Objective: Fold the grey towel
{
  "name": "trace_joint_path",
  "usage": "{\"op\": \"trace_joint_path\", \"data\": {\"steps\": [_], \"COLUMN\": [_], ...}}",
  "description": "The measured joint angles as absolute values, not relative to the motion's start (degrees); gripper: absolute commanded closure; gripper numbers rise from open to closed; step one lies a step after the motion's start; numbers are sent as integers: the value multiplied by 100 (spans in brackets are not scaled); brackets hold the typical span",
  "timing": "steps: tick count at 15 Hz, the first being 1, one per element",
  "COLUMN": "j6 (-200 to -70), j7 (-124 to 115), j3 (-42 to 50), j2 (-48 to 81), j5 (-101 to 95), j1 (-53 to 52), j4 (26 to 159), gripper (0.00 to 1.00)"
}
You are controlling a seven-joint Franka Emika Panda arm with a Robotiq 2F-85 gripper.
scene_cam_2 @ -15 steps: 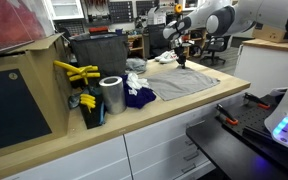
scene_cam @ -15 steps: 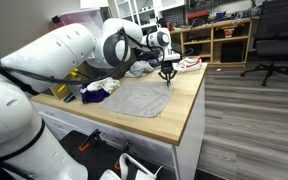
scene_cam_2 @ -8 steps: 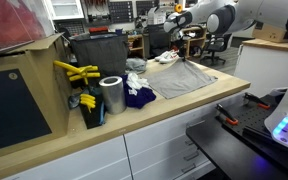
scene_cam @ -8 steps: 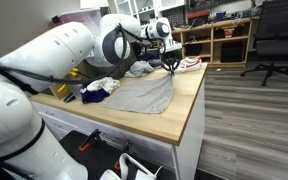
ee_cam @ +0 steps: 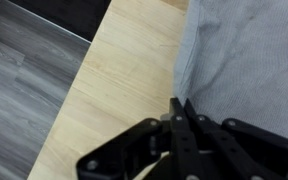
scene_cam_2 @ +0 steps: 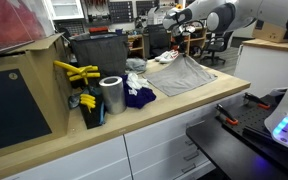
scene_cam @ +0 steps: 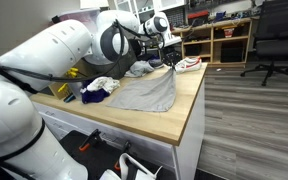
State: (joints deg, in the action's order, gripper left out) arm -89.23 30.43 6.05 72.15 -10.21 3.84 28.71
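Raised since earlier, one corner of the plain grey towel [scene_cam: 149, 92] hangs pinched in the hand [scene_cam: 169, 62].

Wrist view blurry overall. grey towel [ee_cam: 246, 60] runs off top and right edges there. Pinched bit of towel hidden between fingertips of my gripper [ee_cam: 181, 112]. In both exterior views my jaws too small to read. My arm [scene_cam: 44, 60] cut off at left edge.

Light wooden countertop [scene_cam: 179, 118] under the grey towel [scene_cam: 149, 93], white-and-blue cloth bundle [scene_cam: 100, 87] beside it.
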Motion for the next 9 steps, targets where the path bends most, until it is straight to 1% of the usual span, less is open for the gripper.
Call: {"op": "trace_joint_path", "data": {"steps": [9], "j6": [-8201], "j7": [2867], "j3": [607], "j2": [7214], "j5": [-1029], "j1": [102], "j4": [2901], "gripper": [99]}}
